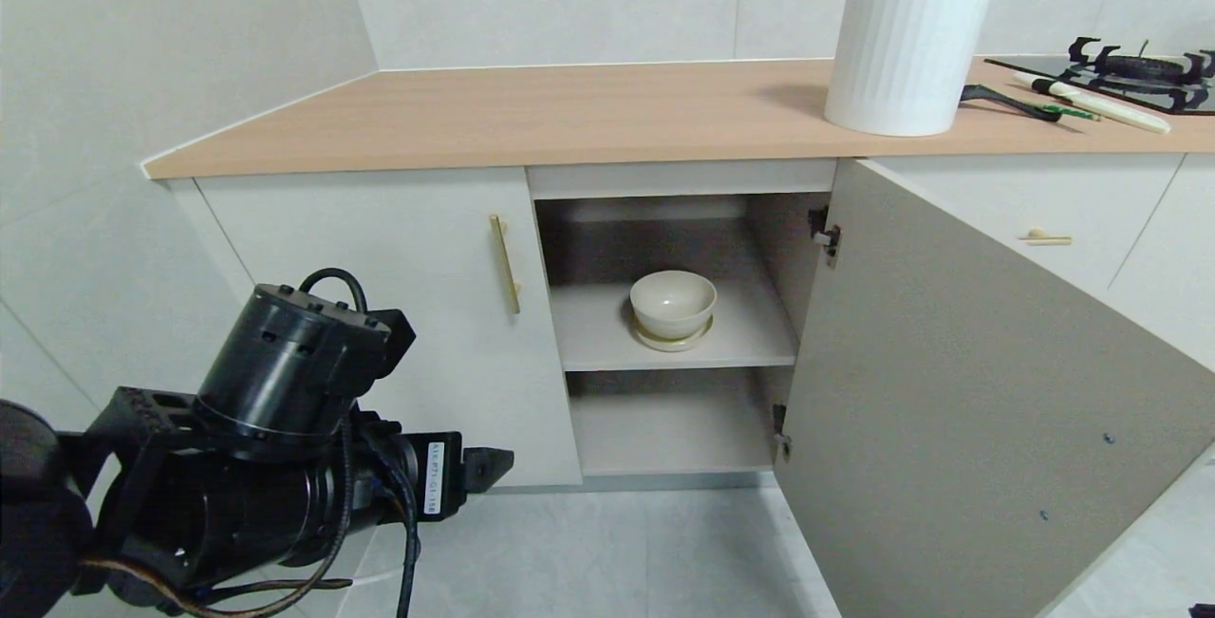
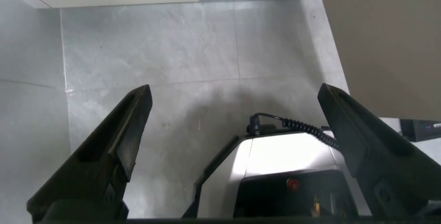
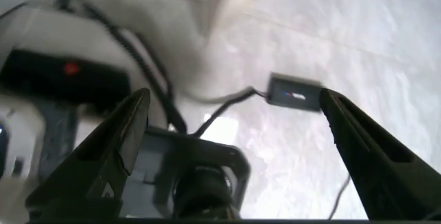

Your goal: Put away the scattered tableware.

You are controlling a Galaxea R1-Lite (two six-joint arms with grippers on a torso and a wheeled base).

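A cream bowl (image 1: 673, 302) stands upright on a small matching plate (image 1: 672, 344) on the upper shelf (image 1: 598, 338) of the open cabinet. My left gripper (image 1: 486, 468) is low at the left, in front of the closed cabinet door and well apart from the bowl. In the left wrist view the left gripper (image 2: 234, 134) is open over the grey floor, with nothing between its fingers (image 2: 117, 148). The right gripper (image 3: 234, 134) is open too and holds nothing, with the floor below it.
The cabinet door (image 1: 949, 390) swings out wide to the right. The lower shelf (image 1: 664, 433) is bare. On the wooden countertop (image 1: 532, 115) stand a tall white ribbed cylinder (image 1: 906, 29), a black utensil (image 1: 1011, 103), a white-handled tool (image 1: 1101, 105) and a gas stove (image 1: 1139, 67).
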